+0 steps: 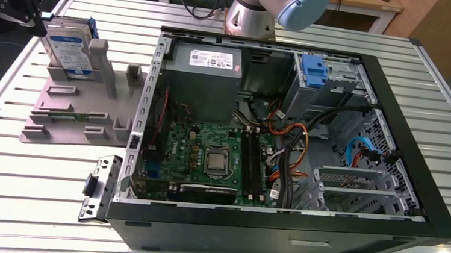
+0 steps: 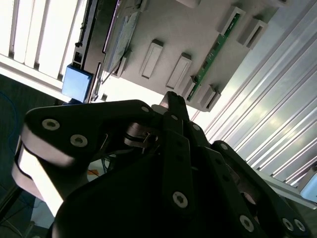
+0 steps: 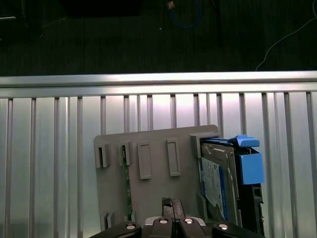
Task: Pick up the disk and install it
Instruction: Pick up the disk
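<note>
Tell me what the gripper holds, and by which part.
Nothing. The gripper is shut and empty; the disk stands in the stand, apart from it.

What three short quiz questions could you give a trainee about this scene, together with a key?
1. True or false: the disk lies flat inside the open computer case.
2. What holds the disk upright? A the case; B the grey stand; C the table.
3. Fill in: in the exterior view, the stand lies to the case's ___.

Key: 1 false, it stands on edge outside the case; 2 B; 3 left.
</note>
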